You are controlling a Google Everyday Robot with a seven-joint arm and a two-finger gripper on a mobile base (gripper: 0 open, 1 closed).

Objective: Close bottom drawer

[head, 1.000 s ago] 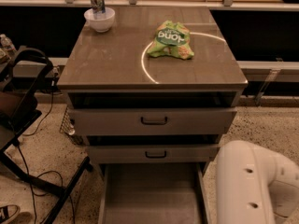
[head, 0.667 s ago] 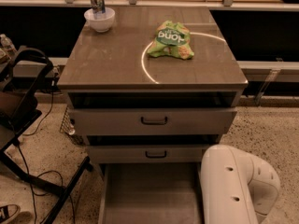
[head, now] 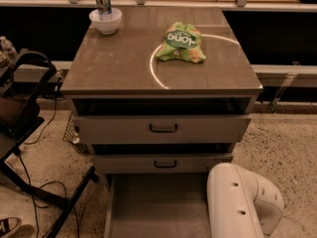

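Observation:
The bottom drawer point(head: 158, 207) is pulled far out of the grey-brown cabinet. Its long shallow tray shows empty at the bottom of the view, and its front and handle are cut off below the frame. Above it, two other drawer fronts with dark bar handles stand slightly open: the upper one point(head: 163, 128) and the middle one point(head: 164, 163). A white segment of my arm point(head: 237, 205) hangs over the right side of the open tray. My gripper is out of view, below the frame.
On the cabinet top point(head: 124, 58) lie a green snack bag point(head: 182, 42) and a white bowl point(head: 105, 21) with a can in it. A black chair frame point(head: 29, 133) and cables stand on the speckled floor at the left. A shoe point(head: 10, 226) is at the bottom left.
The white arm segment has turned, drawn in from the right edge and dropped slightly over the open tray. The drawers have not moved.

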